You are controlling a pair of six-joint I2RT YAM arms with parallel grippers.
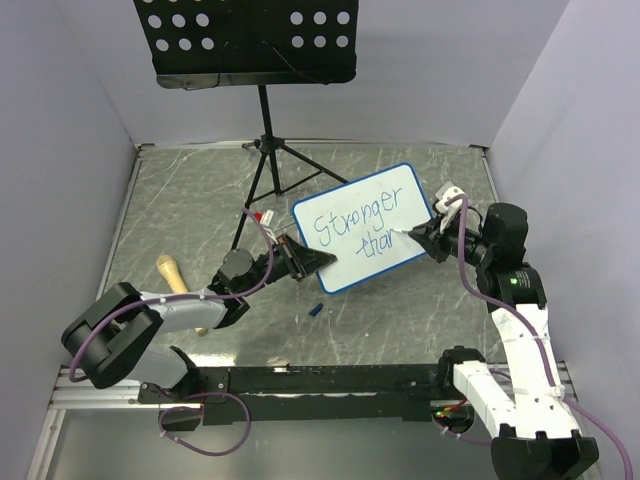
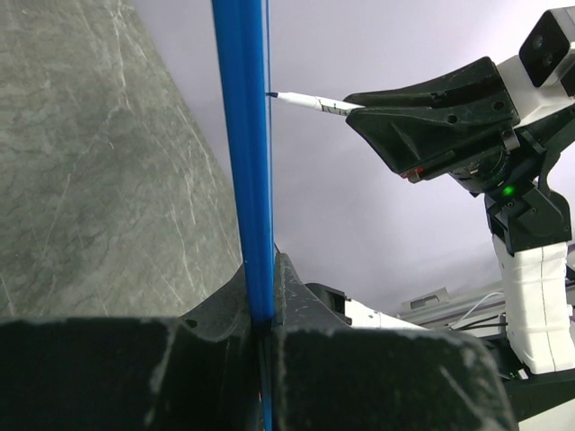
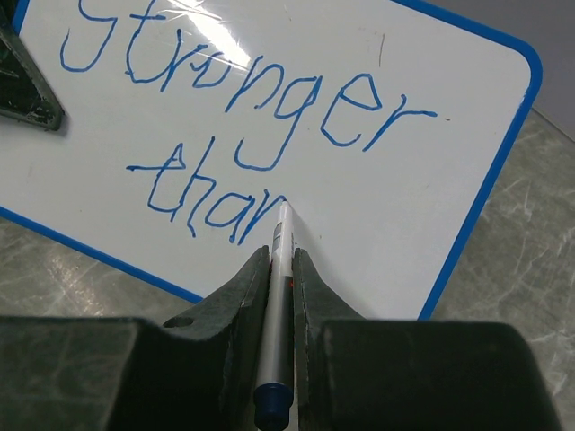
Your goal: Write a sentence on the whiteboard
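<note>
Top camera high at near edge, looking down; wrist cameras close; all three share whiteboard [image 1: 365,228].

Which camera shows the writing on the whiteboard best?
The right wrist view: the sentence fills the frame, legibly reading "Stronger than". The top view shows it small; the left wrist view sees only the whiteboard edge-on, no lettering.

Pale lilac walls [image 1: 430,80], grey marbled tabletop [image 1: 190,200], music stand [image 1: 250,40]
</note>
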